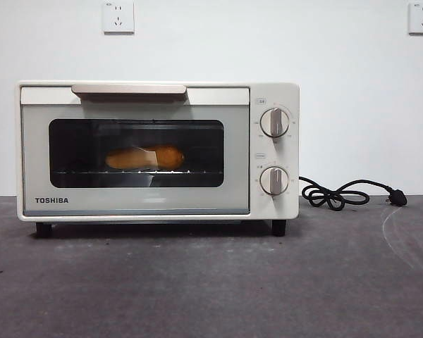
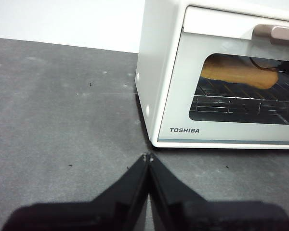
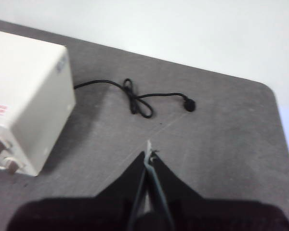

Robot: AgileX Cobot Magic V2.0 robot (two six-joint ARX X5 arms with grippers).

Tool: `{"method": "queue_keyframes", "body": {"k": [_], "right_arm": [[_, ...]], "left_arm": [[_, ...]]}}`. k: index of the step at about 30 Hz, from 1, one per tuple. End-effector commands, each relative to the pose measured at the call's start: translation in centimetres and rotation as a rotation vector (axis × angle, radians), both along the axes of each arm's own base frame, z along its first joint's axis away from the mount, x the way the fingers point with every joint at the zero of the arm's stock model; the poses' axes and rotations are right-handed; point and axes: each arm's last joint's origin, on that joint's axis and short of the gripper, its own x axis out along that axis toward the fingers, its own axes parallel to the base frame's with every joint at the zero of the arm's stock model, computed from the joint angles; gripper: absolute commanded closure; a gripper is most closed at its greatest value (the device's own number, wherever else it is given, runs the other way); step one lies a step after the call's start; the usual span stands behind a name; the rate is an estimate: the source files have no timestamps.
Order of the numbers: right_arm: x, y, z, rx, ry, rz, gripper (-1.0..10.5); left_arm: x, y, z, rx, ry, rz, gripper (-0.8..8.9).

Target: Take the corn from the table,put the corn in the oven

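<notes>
Corn [image 1: 145, 158] lay on the rack inside the closed oven [image 1: 134, 204], long axis parallel to the door, tapered end toward the side away from the knobs. Left gripper [image 2: 148, 157], jaws pressed together and empty, hovered over the table [image 1: 211, 282] just before the oven's front corner; right gripper [image 3: 149, 155], likewise closed, hung beyond its knob side near the cord [image 3: 139, 102].

Corn [image 1: 145, 158] lies on the rack inside the oven [image 1: 134, 204], door closed. Oven stands on the table [image 1: 211, 282]; cord [image 1: 338, 195] trails on the table beside its knob side.
</notes>
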Motion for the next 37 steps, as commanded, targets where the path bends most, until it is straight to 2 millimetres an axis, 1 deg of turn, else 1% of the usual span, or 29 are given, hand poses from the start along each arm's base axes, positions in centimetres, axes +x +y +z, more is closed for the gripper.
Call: {"method": "queue_keyframes", "body": {"k": [1, 4, 9, 14, 17, 18, 21, 24, 32, 37], "right_arm": [[0.0, -0.3, -2.2, 0.008, -0.019, -0.021, 9.6], [0.0, -0.4, -5.2, 0.003, -0.062, -0.023, 9.5], [0.0, -0.2, -11.9, 0.020, -0.126, 0.031, 9.5], [-0.7, 0.0, -18.7, 0.041, -0.107, 0.068, 9.5], [-1.3, 0.1, -21.9, 0.061, -0.113, 0.070, 9.5], [-1.5, 0.2, -22.6, 0.073, -0.118, 0.066, 9.5], [-2.2, 0.3, -24.5, 0.121, -0.153, 0.044, 9.5], [-2.8, 0.4, -25.6, 0.145, -0.174, 0.026, 9.5], [-4.1, 0.2, -27.4, 0.225, -0.230, -0.164, 9.5], [-4.5, 0.6, -28.5, 0.257, -0.242, -0.151, 9.5]], "left_arm": [[0.0, 0.0, -0.2, 0.013, 0.000, 0.002, 8.17], [0.0, 0.0, -0.2, 0.013, -0.001, 0.002, 8.17], [0.0, 0.0, -0.2, 0.013, 0.000, 0.002, 8.17], [0.0, 0.0, -0.2, 0.013, 0.000, 0.002, 8.17], [0.0, 0.0, -0.2, 0.013, 0.000, 0.001, 8.17], [0.0, 0.0, -0.2, 0.013, 0.000, 0.001, 8.17], [0.0, 0.0, -0.2, 0.013, 0.000, 0.002, 8.17], [0.0, 0.0, -0.2, 0.013, 0.000, 0.001, 8.17], [0.0, 0.0, -0.2, 0.013, 0.000, 0.002, 8.17], [0.0, 0.0, -0.2, 0.013, 0.000, 0.002, 8.17]]}}
